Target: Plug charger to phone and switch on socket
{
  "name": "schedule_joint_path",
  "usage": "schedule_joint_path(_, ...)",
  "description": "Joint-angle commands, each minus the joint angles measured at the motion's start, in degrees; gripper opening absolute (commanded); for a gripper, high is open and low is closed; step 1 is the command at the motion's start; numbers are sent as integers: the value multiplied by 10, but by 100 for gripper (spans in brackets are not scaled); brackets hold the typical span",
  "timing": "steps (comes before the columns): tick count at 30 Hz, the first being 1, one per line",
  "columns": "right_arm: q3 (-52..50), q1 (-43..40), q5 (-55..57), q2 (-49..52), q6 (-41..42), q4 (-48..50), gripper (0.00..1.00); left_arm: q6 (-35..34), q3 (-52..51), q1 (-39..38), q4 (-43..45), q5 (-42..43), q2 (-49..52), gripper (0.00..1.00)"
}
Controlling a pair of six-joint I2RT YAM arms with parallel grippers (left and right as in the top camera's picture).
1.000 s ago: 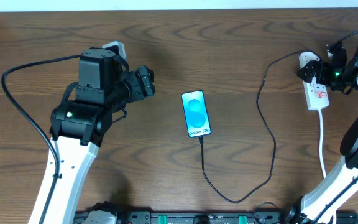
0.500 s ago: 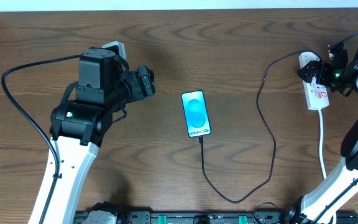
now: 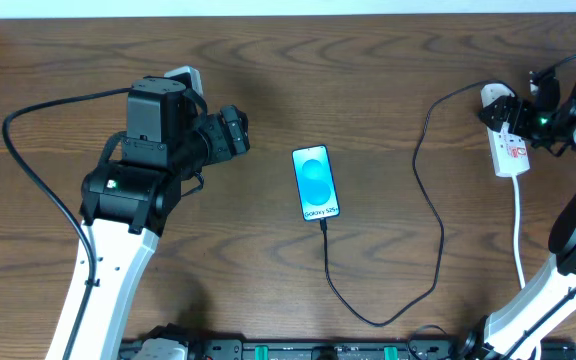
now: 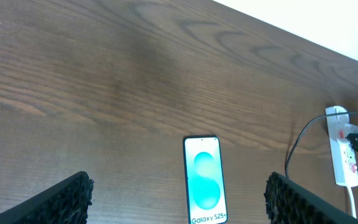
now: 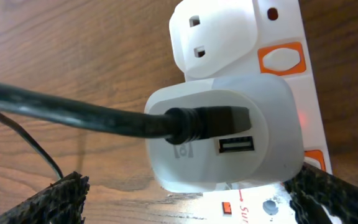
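The phone (image 3: 316, 183) lies flat at the table's middle with its blue screen lit; it also shows in the left wrist view (image 4: 205, 180). The charger cable (image 3: 438, 215) runs from the phone's near end, loops forward and right, then back to the white plug (image 5: 229, 130). The plug sits in the white socket strip (image 3: 513, 155). An orange switch (image 5: 281, 59) shows beside the plug. My right gripper (image 3: 505, 112) is open, its fingers either side of the plug and strip (image 5: 194, 205). My left gripper (image 3: 233, 130) is open and empty, left of the phone.
The strip's white cord (image 3: 519, 230) runs toward the front edge at the right. A thick black robot cable (image 3: 38, 170) arcs at the left. The table's far edge (image 3: 288, 14) meets a white surface.
My right gripper has shifted very slightly over the socket strip. The phone, cable and left arm have not moved.
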Motion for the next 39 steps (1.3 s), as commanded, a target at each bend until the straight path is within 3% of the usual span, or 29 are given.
schedule_joint_path(1,-28,28,-81,35,16,-11,99,10,3,2,-1,-7,-2,89)
schedule_joint_path(13,-28,33,-48,33,19,-15,99,10,3,2,-1,-7,-2,89)
schedule_joint_path(20,-25,11,1,-22,52,-15,99,10,3,3,-1,-7,-2,89)
schedule_joint_path(27,-24,-17,4,-147,51,-18,99,10,3,2,-1,-7,-2,89)
schedule_joint_path(32,-24,-31,43,-298,52,-59,99,10,3,2,-1,-7,-2,89)
schedule_joint_path(39,-24,-31,44,-402,52,-69,99,10,3,2,-1,-7,-2,89)
